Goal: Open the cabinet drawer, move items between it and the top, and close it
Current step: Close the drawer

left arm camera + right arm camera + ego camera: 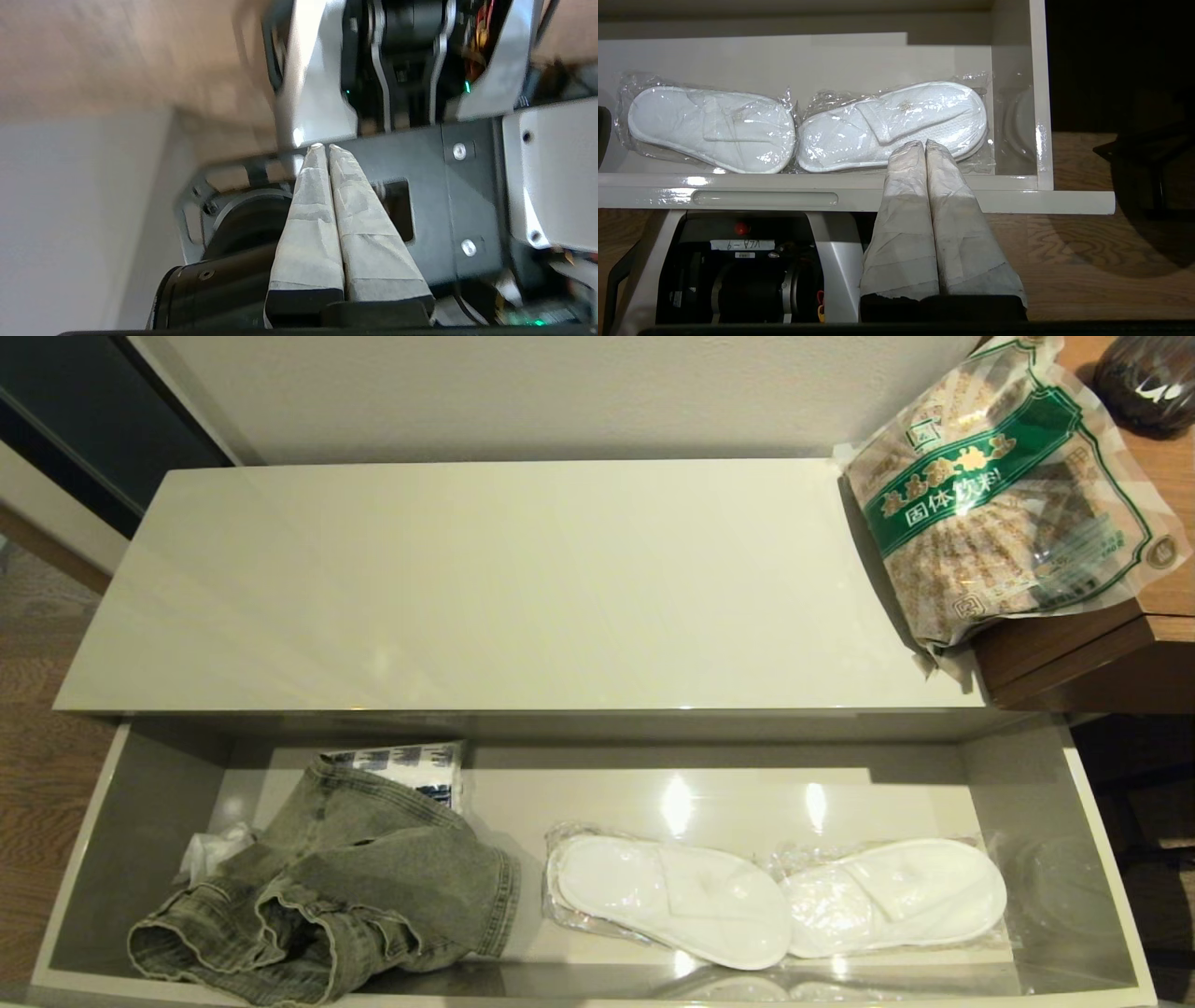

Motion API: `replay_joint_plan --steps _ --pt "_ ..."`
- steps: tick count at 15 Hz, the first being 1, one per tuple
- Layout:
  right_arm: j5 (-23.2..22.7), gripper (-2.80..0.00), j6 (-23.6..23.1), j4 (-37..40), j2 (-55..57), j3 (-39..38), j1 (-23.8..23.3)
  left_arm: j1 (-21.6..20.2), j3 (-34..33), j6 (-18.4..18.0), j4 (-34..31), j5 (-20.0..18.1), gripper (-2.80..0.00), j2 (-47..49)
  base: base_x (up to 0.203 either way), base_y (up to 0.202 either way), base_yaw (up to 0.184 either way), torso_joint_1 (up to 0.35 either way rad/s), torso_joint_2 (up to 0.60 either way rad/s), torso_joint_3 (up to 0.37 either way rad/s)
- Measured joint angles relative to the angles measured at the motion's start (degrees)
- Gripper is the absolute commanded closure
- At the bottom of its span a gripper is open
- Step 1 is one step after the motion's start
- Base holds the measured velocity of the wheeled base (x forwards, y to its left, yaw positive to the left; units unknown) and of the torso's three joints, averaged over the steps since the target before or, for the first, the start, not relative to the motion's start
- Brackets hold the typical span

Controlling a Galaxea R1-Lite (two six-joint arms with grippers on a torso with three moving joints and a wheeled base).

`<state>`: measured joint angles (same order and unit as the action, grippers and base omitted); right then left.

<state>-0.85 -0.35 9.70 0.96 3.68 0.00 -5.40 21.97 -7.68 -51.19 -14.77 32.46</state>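
The cabinet drawer (pixel 1106 859) stands pulled out below the cream top (pixel 485 588). A faded grey-green denim garment (pixel 345 887) lies crumpled at the drawer's left end. The clear bag of brown granules with a green band (pixel 1008 495) rests at the top's right end, partly on a wooden side table. Neither gripper shows in the head view. My right gripper (pixel 923 143) is shut and empty, hovering in front of the drawer face (pixel 1041 201) near its right end. My left gripper (pixel 323 147) is shut and empty, pointing at my own base.
Two white slippers in clear plastic (pixel 775 896) lie in the drawer's right half, also seen from the right wrist as slippers (pixel 887 126). A blue-and-white packet (pixel 411 765) sits behind the denim. A wooden side table (pixel 1120 653) abuts the cabinet's right end. My base (pixel 752 261) stands below the drawer face.
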Motion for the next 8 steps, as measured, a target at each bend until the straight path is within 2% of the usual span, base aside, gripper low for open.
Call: replay_joint_plan --steps 5,8 --pt "0.0 0.00 0.0 0.0 0.0 0.0 0.0 -0.2 0.7 3.9 3.2 -2.1 0.00 11.6 0.000 0.000 0.000 0.000 0.00 0.000" --pt "0.0 0.00 0.0 0.0 0.0 0.0 0.0 0.0 1.5 9.8 10.4 -2.1 0.00 17.4 0.000 0.000 0.000 0.000 0.00 0.000"
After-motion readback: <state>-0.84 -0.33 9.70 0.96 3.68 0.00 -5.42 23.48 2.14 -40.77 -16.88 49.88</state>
